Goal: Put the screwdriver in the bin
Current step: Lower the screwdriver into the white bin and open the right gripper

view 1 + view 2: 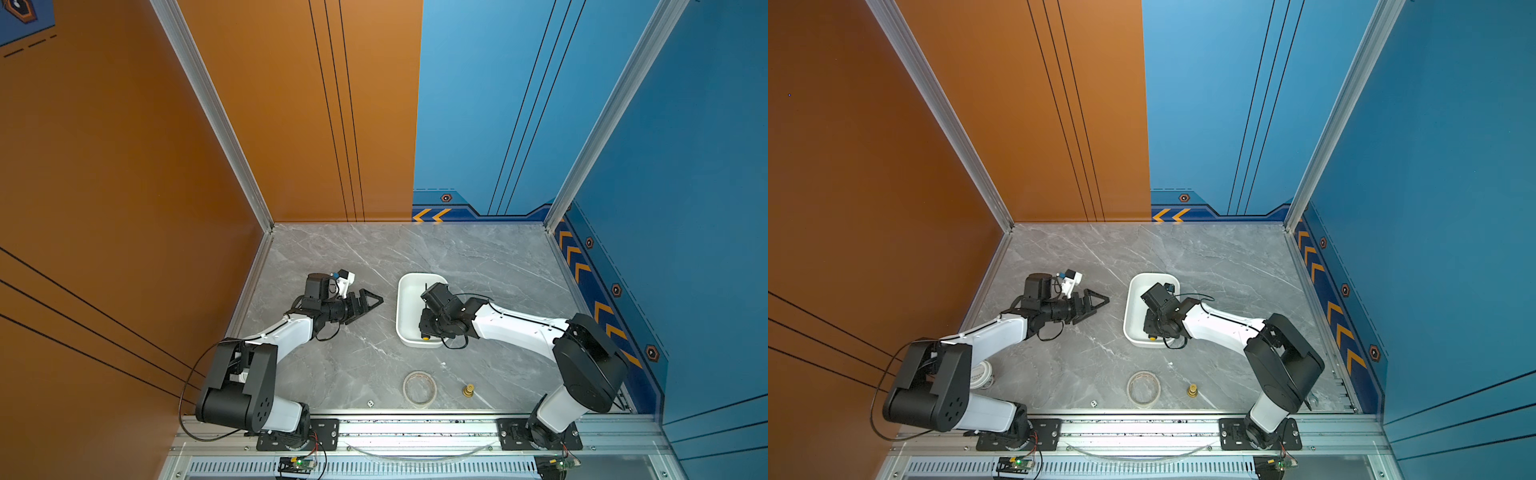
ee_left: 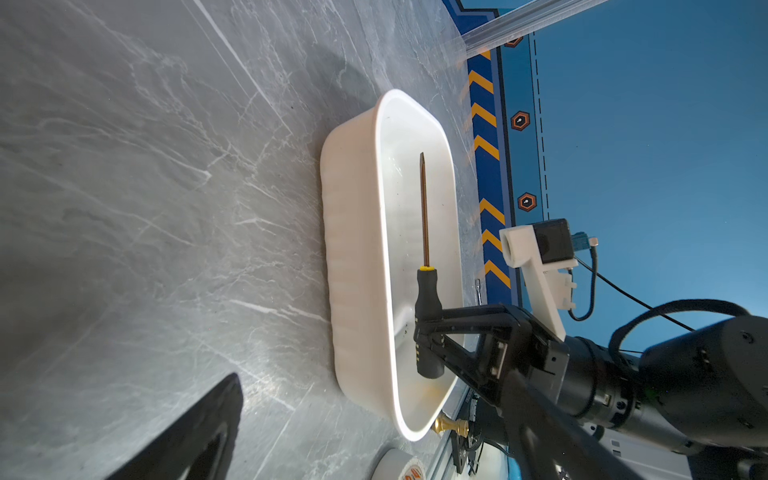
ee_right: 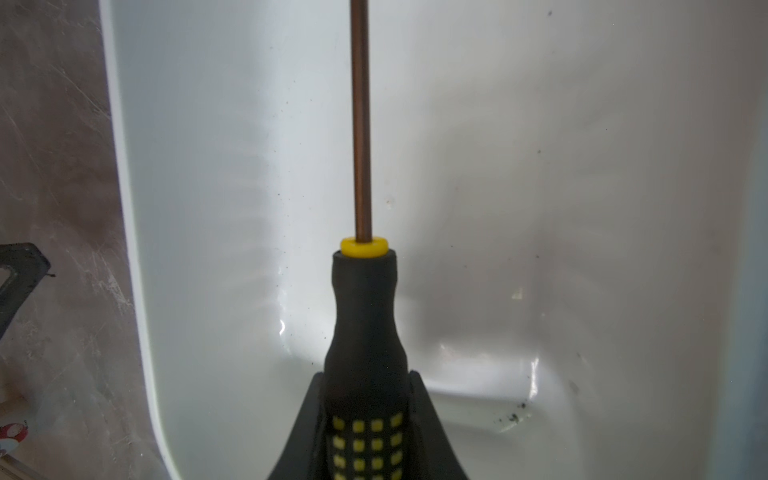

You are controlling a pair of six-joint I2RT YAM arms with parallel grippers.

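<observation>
We see the right end effector (image 2: 428, 328) clamped on the black, yellow-dotted handle of the flat-blade screwdriver (image 2: 426, 286), one finger on each side of the grip. The tool lies roughly level within the outline of the white bin (image 2: 353, 257), along its length. Its thin shaft points toward the bin's far end, and its yellow end cap is near the rim closest to the robot. From the right wrist view, the shaft and the yellow collar run out over the bin's white floor, but we cannot tell whether the tool touches that floor. In both top views the right wrist covers most of the screwdriver, so only the shaft tip and the yellow cap peek out. The left end effector (image 1: 371, 308) hovers over the grey marble counter (image 1: 478, 266) to the left of the bin, well apart from it. Its fingers are spread with nothing between them and point toward the bin. Nearer the robot's base a clear tape ring (image 1: 404, 390) lies flat on the counter. A small brass fitting (image 1: 468, 390) sits just to its right and a tiny white die (image 1: 370, 403) to its left. In a top view a white roll (image 1: 982, 374) shows partly behind the left arm.
</observation>
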